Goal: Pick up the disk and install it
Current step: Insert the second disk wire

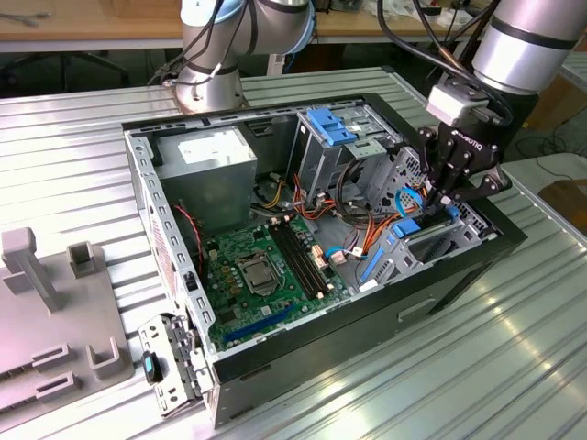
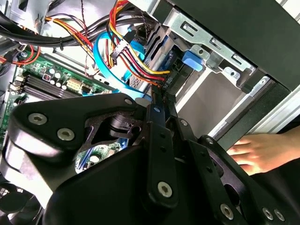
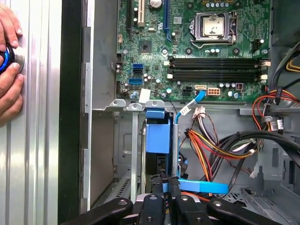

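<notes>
Right now the black robot claw (image 1: 438, 203) hangs down inside the open black computer box (image 1: 440, 284), near the side on the exterior view's right. Its two thin black fingers (image 3: 165, 190) are pressed close together, and they pinch the top edge of the disk (image 3: 158, 136), a flat grey drive in a bright blue plastic frame. The disk stands on its edge in a grey metal slot (image 3: 125, 140) by the wall of the box, most of the way down in it. In the second wrist view the blue end tab (image 2: 192, 60) of the disk pokes out at the metal slot.

A bunch of red, yellow and orange wires (image 3: 211, 143) runs just beside the claw, and a flat blue cable (image 2: 105, 63) bends around them. The green board (image 1: 266, 270) with its square silver chip lies flat in the bottom of the box.

A person's hand (image 3: 9, 61) rests on the ridged silver table (image 1: 459, 367), outside the box, and holds a small round silver and blue knob (image 3: 8, 60).
</notes>
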{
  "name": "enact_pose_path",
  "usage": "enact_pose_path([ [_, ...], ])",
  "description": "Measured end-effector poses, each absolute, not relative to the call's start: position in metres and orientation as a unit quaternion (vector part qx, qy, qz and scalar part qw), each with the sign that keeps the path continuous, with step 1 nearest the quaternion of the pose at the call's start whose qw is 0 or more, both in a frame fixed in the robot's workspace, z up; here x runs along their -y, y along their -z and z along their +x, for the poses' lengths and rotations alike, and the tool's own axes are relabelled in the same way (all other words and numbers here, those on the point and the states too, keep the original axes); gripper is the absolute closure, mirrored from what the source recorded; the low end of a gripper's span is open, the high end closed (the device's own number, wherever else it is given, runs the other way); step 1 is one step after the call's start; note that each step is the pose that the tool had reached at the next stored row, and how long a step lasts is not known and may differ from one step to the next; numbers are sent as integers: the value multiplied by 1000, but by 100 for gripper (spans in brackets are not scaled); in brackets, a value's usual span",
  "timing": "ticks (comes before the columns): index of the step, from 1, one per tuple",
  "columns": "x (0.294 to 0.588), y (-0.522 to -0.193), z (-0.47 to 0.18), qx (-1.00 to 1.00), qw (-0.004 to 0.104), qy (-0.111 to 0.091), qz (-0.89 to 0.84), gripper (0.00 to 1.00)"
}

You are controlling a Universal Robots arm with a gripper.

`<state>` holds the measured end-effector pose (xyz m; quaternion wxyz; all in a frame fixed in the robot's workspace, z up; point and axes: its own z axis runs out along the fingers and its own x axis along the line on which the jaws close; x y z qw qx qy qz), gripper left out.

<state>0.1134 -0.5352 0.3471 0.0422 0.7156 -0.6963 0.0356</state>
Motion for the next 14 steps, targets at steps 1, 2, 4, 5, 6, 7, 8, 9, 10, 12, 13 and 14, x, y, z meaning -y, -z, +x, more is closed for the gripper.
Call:
enact_pose_path([
  [1,536,-347,113,696,41,-34,716,84],
  [2,536,-347,113,696,39,-33,716,84],
  [4,536,-347,114,697,34,-28,716,84],
  [5,537,-347,114,697,29,-25,716,84],
  [6,538,-347,114,697,26,-22,716,84],
  [7,538,-347,113,697,25,-21,716,84],
  [8,539,-347,113,697,23,-19,716,84],
  [9,540,-347,113,697,21,-18,716,84],
  [10,542,-347,113,697,20,-16,716,84],
  [12,543,-347,113,697,19,-16,717,84],
  [13,544,-347,113,697,19,-16,717,84],
  [14,545,-347,113,697,19,-16,717,84],
])
